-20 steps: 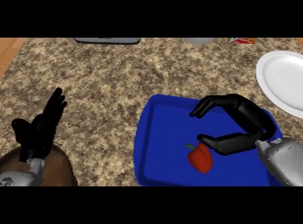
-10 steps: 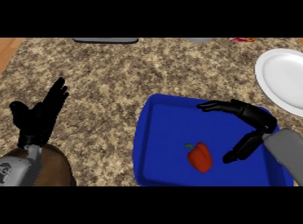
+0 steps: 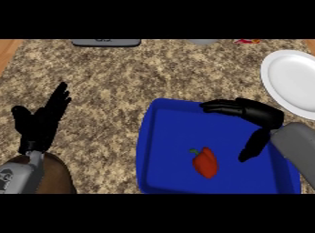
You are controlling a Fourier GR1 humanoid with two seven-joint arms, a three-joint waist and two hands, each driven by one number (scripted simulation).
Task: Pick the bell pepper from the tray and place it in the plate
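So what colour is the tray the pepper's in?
Blue. The tray shows best in the head view, holding the red bell pepper.

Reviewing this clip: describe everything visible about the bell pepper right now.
The bell pepper is red with a small green stem at its upper left. It looks smooth and glossy, and lies on its side on the floor of the blue tray, towards the near middle. Nothing grips it: the right hand is open above the tray to its right, thumb pointing down beside it with a gap between them. It is not in the white plate.
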